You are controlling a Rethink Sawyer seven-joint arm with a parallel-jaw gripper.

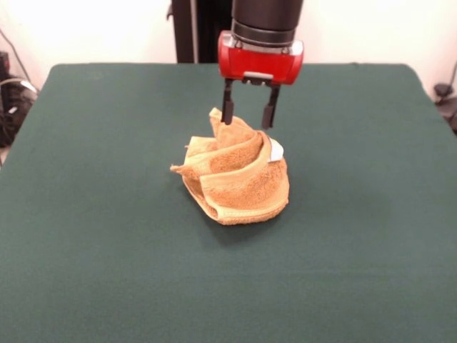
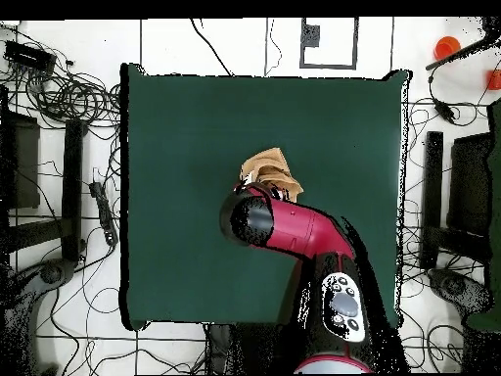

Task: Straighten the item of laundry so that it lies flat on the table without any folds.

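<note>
nearest the camera in the front view is bare green table, then the towel near its middle, bunched into a heap of overlapping folds with a small white label showing on its right side. the folds stand up instead of lying flat, so the straightening looks barely begun. just behind and above the heap hangs the gripper, fingers spread apart and holding nothing, their tips at the towel's raised top edge, probably placed to pinch that peak. from overhead the arm covers part of the towel.
</note>
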